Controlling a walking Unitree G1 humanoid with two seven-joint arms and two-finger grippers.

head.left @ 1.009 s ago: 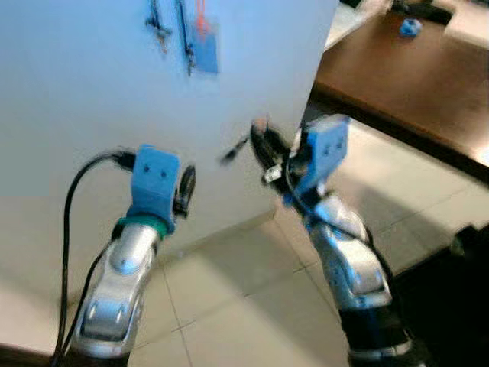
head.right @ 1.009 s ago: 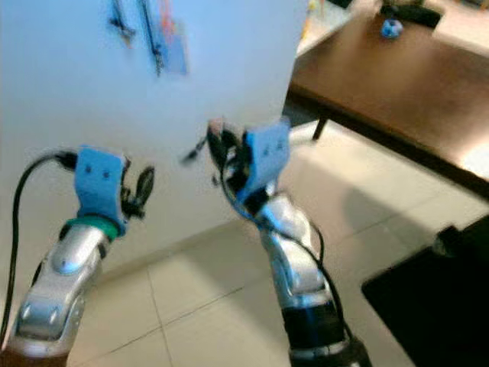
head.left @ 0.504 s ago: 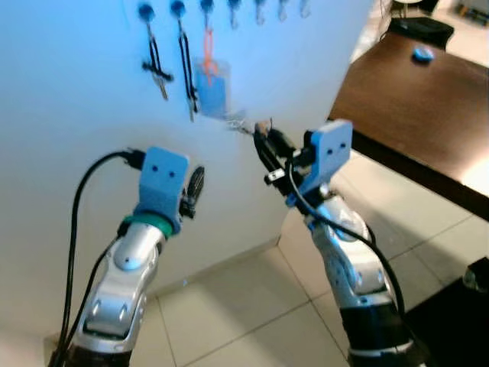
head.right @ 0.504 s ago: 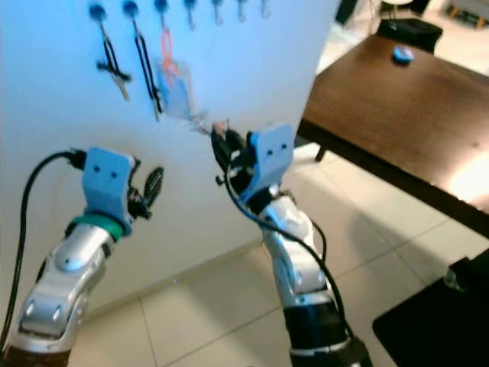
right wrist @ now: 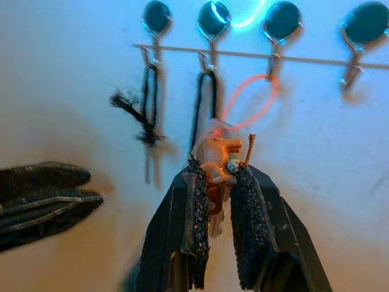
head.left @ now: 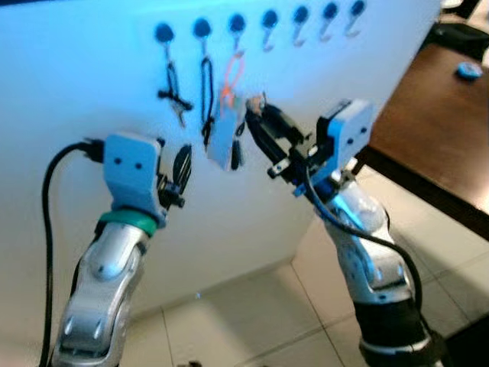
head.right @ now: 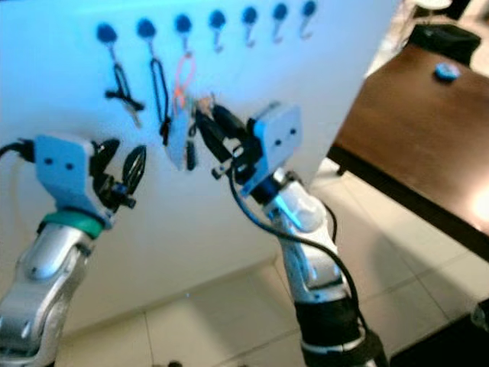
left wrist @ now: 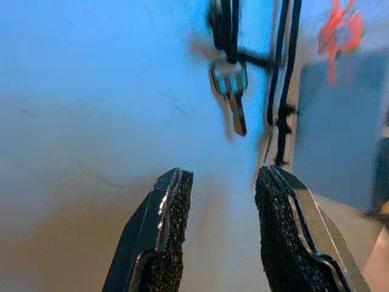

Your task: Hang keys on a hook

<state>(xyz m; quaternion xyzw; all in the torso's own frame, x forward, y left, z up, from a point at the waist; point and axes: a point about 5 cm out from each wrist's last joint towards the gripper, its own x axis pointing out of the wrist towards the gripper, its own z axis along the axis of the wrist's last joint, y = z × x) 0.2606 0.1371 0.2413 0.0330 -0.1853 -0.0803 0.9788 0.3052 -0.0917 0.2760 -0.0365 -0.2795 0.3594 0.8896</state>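
Keys (right wrist: 220,159): pinched between the right gripper (head.left: 258,122) fingers, just below the third hook (right wrist: 278,21); orange loop (right wrist: 246,102) over it. Left gripper (left wrist: 220,234): parted, empty. Risk: pulling away before letting go lifts the loop off.

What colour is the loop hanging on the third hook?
Orange. The loop shows best in the right wrist view, hanging from its hook above the right claw.

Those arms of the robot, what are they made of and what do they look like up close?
Both are rounded silver metal. Each wrist carries a light blue box, with two long black fingers beyond it: the left gripper and the right gripper. The finger pads are rough and grainy. A green ring circles the left wrist, and black cables loop alongside.
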